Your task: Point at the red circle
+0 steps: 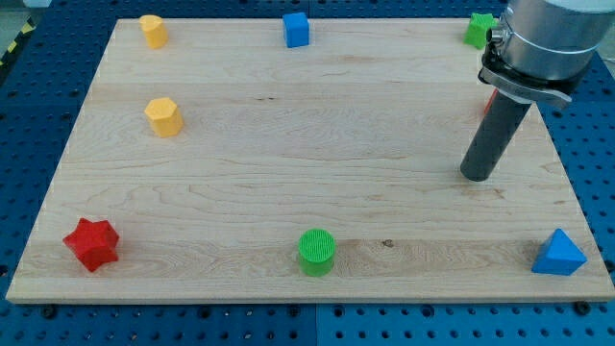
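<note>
My tip [478, 177] rests on the wooden board [317, 163] at the view's right, about mid-height. A small sliver of a red block [489, 104] shows just behind the rod, above the tip; the rod and arm hide most of it, so I cannot make out its shape. A red star [91, 243] lies at the bottom left corner, far from the tip.
A yellow block [153, 31] sits at the top left and a yellow hexagon [164, 117] below it. A blue cube [297, 30] is at top centre. A green block [478, 29] is partly behind the arm. A green circle [316, 252] is at bottom centre and a blue triangle [559, 254] at bottom right.
</note>
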